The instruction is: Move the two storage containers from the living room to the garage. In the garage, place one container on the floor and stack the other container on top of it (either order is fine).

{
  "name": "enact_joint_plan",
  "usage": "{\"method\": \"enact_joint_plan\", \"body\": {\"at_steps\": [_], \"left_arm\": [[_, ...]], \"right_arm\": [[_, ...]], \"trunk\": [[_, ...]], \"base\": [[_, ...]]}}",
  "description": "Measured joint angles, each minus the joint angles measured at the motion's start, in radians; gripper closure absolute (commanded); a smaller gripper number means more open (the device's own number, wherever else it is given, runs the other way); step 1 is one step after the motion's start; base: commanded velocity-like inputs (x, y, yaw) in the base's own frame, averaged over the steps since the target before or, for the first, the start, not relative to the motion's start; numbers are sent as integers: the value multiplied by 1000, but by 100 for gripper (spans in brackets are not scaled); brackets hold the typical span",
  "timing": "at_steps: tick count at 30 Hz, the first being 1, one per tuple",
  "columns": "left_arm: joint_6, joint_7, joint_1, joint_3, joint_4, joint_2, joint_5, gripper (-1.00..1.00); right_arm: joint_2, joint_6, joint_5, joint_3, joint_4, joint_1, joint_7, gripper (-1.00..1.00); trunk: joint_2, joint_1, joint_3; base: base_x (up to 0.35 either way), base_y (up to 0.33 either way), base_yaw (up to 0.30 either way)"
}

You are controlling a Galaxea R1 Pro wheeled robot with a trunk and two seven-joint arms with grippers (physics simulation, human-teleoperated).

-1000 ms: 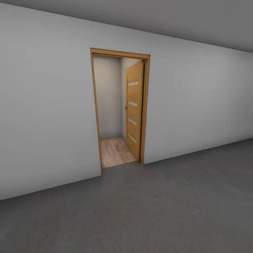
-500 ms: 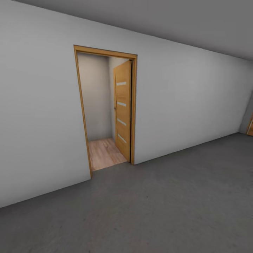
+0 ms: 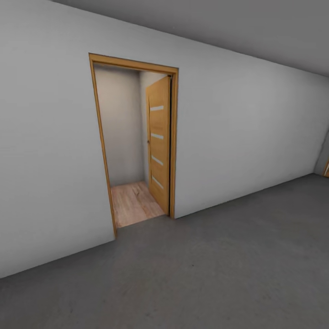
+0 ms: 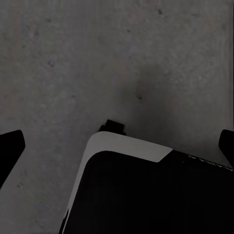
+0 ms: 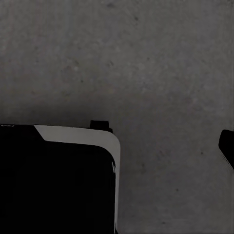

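The dark grey, rough, matte concrete floor (image 3: 219, 269) of the garage spreads across the bottom of the head view, from 3 o'clock round through 6 to about 8 o'clock, flat and evenly lit with faint mottling. It meets a plain pale grey garage wall (image 3: 246, 137) that runs from 9 o'clock up toward 3 o'clock. At about 7 o'clock a strip of light wood-plank flooring (image 3: 132, 203) begins where the concrete ends, lying beyond the wall line. In the left wrist view the same speckled grey concrete (image 4: 97, 58) lies beneath the arm, and in the right wrist view it (image 5: 161, 73) shows likewise.
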State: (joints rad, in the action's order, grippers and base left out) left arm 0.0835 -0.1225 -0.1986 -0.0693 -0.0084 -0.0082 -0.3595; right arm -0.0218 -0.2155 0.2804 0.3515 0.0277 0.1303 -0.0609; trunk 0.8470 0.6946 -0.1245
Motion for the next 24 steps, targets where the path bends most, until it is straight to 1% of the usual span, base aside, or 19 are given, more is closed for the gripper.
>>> {"method": "enact_joint_plan", "body": {"at_steps": [15,24], "left_arm": [[1,0,0,0,-1,0,0,-100],[1,0,0,0,0,0,-1,-100]], "right_arm": [[1,1,0,1,0,0,-1,-100],[9,-1,1,-1,0,0,-1,-100]], "trunk": [[0,0,0],[0,0,0]], "base": [[321,0,0],[321,0,0]]}}
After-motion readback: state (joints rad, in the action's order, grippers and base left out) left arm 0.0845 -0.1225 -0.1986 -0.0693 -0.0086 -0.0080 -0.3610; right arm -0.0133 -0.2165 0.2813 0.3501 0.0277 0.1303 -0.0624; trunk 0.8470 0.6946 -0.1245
